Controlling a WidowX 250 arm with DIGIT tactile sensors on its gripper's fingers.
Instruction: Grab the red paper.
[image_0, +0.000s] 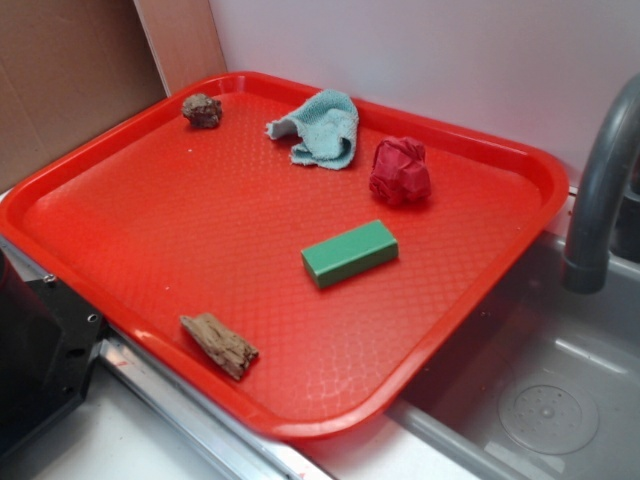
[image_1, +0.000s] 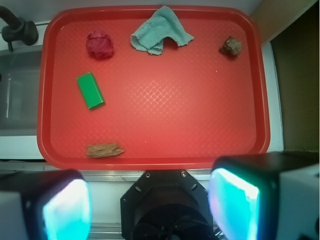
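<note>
creased red paper (image_0: 400, 171), textured plastic tray (image_0: 200, 210)

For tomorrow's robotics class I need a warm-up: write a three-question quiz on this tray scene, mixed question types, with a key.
1. True or false: the red paper lies on the blue-green cloth.
2. Multiple choice: in the exterior view, which object lies just in front of the red paper? A) green block B) small rock C) wood piece
3. Fill in: the gripper is ____ and holds nothing.

Key: 1 false, they lie apart on the red tray; 2 A; 3 open.
</note>
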